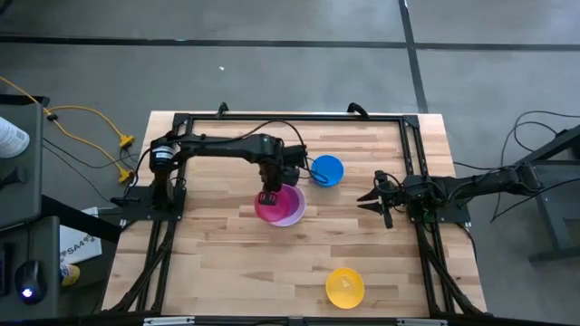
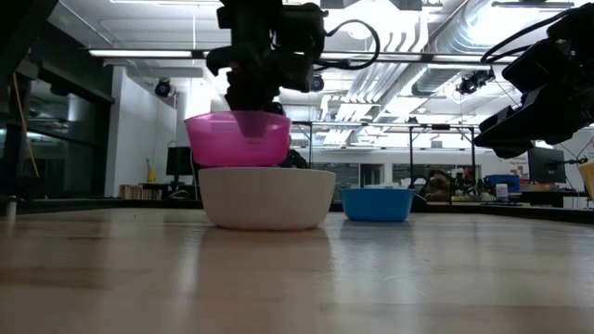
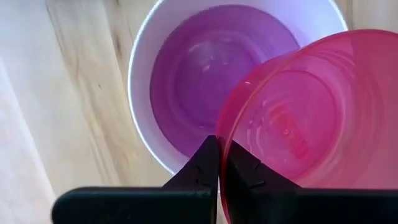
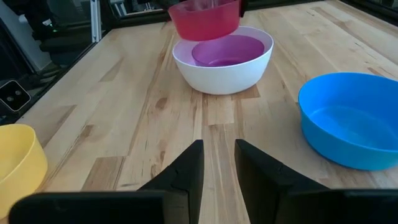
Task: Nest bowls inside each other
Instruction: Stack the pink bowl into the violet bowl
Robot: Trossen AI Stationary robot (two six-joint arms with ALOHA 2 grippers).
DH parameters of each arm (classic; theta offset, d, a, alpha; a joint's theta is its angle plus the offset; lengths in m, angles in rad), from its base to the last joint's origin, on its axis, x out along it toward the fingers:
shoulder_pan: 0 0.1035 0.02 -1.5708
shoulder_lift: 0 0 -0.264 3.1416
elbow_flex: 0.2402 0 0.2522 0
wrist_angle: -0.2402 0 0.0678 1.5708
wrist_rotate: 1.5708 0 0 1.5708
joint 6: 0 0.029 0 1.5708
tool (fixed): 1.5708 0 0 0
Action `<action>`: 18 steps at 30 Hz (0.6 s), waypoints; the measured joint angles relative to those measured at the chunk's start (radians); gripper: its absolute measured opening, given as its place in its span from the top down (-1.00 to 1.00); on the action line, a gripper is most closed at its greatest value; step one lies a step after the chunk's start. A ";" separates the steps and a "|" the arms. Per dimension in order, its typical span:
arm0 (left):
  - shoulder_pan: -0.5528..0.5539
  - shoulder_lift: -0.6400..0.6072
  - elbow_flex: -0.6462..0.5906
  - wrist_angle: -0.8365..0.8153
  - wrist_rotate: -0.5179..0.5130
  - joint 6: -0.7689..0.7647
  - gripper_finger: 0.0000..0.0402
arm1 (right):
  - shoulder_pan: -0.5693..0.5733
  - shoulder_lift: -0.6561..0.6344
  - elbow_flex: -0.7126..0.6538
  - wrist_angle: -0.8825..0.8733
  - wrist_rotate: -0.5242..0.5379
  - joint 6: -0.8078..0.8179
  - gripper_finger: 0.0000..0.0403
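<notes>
On pale wood table (image 1: 227, 272), white bowl (image 2: 267, 198) (blue bowl (image 2: 377, 204) near), lit room behind

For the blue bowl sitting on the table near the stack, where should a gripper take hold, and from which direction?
Probably on the rim, coming straight down from above. The blue bowl stands upright and open, with a thin wall one finger can slip inside and one outside. The left gripper already holds the pink bowl this way. The open right gripper is nearest, and nothing crowds the side facing it.

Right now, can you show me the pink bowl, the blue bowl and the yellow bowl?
pink bowl (image 2: 238, 141), low view, its side wall.
blue bowl (image 4: 351, 121), right wrist view, its inside.
yellow bowl (image 1: 344, 286), high view, its middle.
</notes>
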 joint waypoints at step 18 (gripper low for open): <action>-0.001 0.100 0.197 -0.144 -0.056 0.060 1.00 | 0.000 0.000 0.000 0.000 0.000 0.000 0.59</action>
